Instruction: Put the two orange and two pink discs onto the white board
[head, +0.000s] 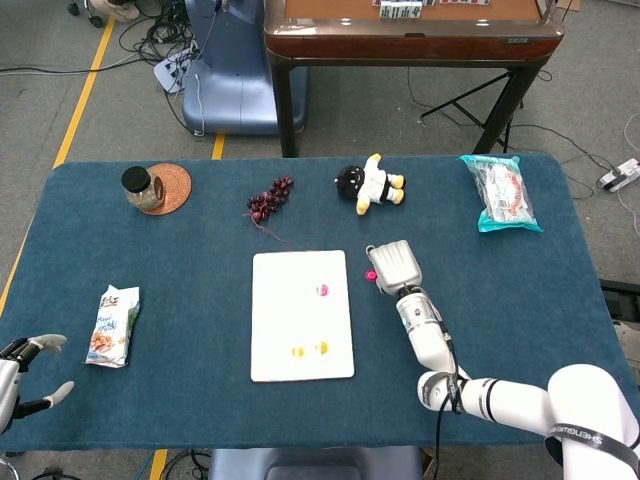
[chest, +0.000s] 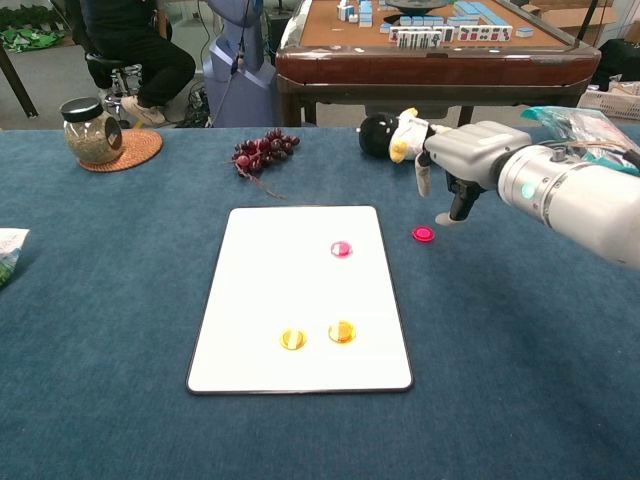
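Note:
The white board (head: 301, 313) (chest: 300, 298) lies mid-table. On it sit two orange discs (chest: 292, 339) (chest: 342, 331) near the front and one pink disc (chest: 341, 248) (head: 322, 290) toward the back right. The second pink disc (chest: 424, 234) (head: 371, 274) lies on the blue cloth just right of the board. My right hand (head: 396, 266) (chest: 462, 165) hovers just right of and above that disc, fingers pointing down and apart, holding nothing. My left hand (head: 22, 365) shows at the table's front left corner, fingers spread and empty.
A grape bunch (chest: 262, 150), a plush doll (chest: 400, 132) and a lidded jar on a coaster (chest: 94, 130) line the back. A teal snack bag (head: 500, 192) lies back right and a snack packet (head: 113, 325) front left. A wooden table (chest: 437, 45) stands behind.

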